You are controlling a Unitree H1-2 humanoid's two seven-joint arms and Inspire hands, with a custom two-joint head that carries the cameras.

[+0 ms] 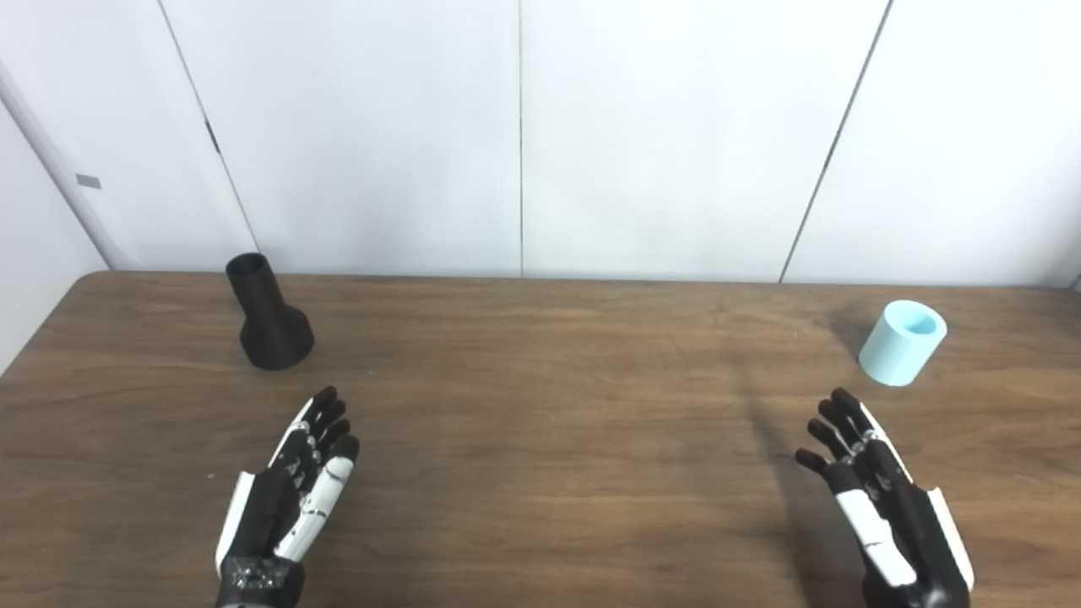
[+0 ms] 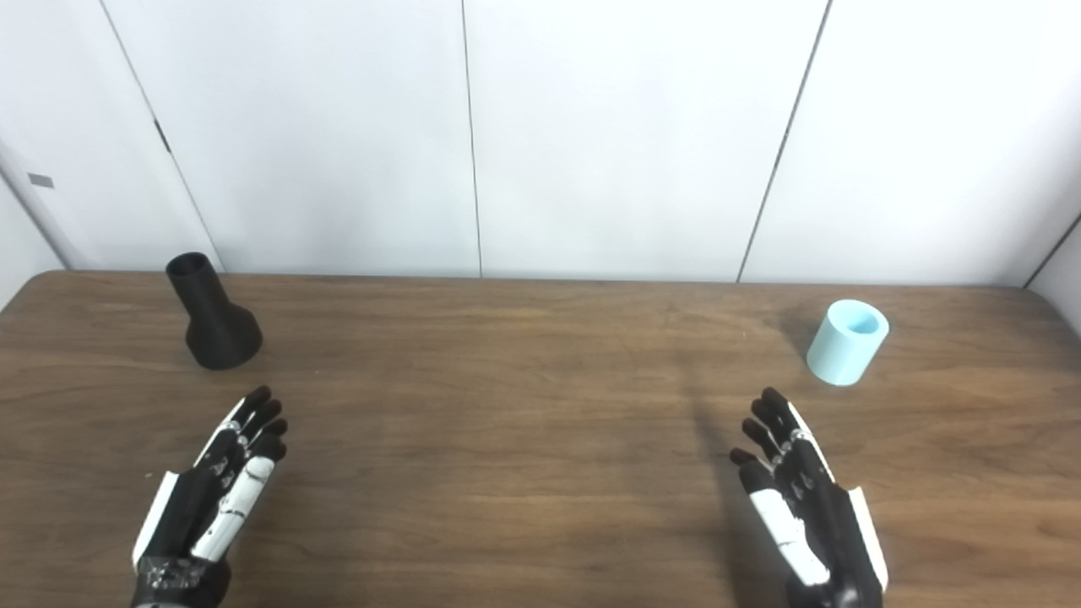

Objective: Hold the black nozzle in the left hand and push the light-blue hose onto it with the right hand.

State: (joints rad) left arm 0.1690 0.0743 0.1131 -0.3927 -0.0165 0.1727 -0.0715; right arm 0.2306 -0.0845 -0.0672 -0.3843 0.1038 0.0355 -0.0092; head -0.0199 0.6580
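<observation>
Standing at the far left of the table (image 1: 540, 507): black nozzle (image 1: 268, 314), wide end down. Sitting far right: light-blue hose (image 1: 902, 342). I am holding my left hand (image 1: 291, 498) and right hand (image 1: 882, 498) empty, fingers apart, each nearest its own piece, neither grasped yet.

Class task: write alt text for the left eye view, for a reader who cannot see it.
Two open robot hands, left hand and right hand, hover over a brown wooden table, holding nothing. A black nozzle stands upright at the far left and a light-blue hose piece at the far right, against white wall panels.
</observation>
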